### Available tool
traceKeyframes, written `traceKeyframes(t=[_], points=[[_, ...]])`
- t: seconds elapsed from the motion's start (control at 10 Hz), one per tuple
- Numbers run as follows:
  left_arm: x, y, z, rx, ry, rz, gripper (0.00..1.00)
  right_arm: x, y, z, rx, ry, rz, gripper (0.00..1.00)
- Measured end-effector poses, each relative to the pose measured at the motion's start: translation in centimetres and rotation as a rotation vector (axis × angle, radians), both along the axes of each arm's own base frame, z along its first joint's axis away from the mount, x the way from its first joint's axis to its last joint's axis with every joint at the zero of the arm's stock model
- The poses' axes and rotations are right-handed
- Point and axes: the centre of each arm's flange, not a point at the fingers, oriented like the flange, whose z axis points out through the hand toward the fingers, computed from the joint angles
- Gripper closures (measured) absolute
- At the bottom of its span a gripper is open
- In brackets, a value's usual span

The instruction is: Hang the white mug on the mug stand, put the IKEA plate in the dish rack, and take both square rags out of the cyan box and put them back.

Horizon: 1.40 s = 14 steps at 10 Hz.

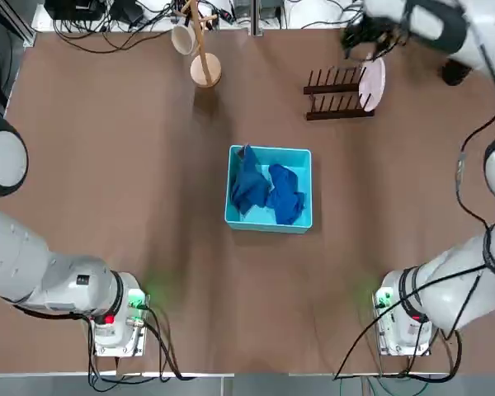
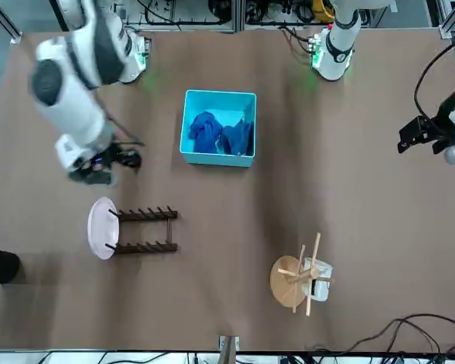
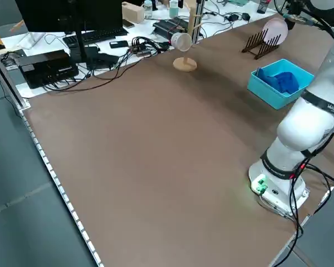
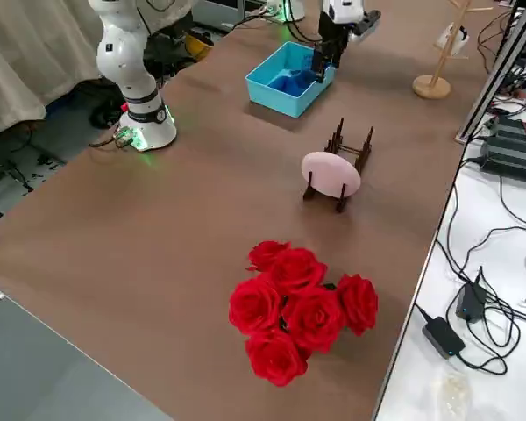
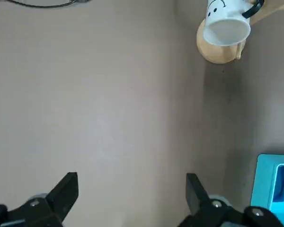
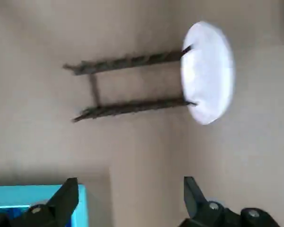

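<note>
You have one white cylindrical mug (image 5: 227, 26), one light wooden stand with a disc base (image 1: 205, 71), one round pale plate (image 1: 372, 85), one dark brown two-row pegged rack (image 2: 145, 232), one square cyan plastic box (image 1: 269, 225) and two dark blue cloth rags (image 1: 285, 195). No lettering can be read; note a simple dotted face with a curved line on the mug.

The mug hangs on a peg of the stand, its open rim facing outward from the pole. The plate stands on edge between the pegs at one end of the rack, its face across the rack's long axis. Both rags lie crumpled side by side inside the box, on the brown surface (image 1: 148, 247).

Your left hand (image 5: 132, 189) is spread wide and empty, above the surface near the box. Your right hand (image 6: 131, 189) is also wide and empty, above the surface between box and rack.
</note>
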Motion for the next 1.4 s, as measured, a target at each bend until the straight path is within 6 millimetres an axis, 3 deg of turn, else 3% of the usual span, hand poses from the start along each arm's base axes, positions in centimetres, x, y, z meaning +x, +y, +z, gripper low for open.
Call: traceKeyframes(t=[0.3,0.5,0.6,0.7,1.1,1.4], points=[[0.2,0.0,-0.1,0.0,-0.007,0.001,0.0,1.8,-13.9,1.6,-0.005,-0.024,0.104,0.02],[0.4,0.0,0.0,0.0,-0.021,0.001,0.0,1.8,-20.6,3.6,-0.016,-0.065,0.044,0.02],[0.4,0.0,0.0,0.002,-0.023,0.001,0.0,1.8,-22.8,5.3,-0.022,-0.096,0.011,0.02],[0.4,0.1,0.0,0.003,-0.023,0.001,0.0,1.8,-23.4,6.8,-0.026,-0.113,0.001,0.02],[0.4,0.1,0.0,0.004,-0.024,0.002,0.0,1.5,-22.1,12.2,-0.021,-0.121,0.001,0.01],[0.4,0.1,0.0,0.004,-0.024,0.002,0.0,0.4,-21.9,14.9,-0.008,-0.131,0.007,0.01]])
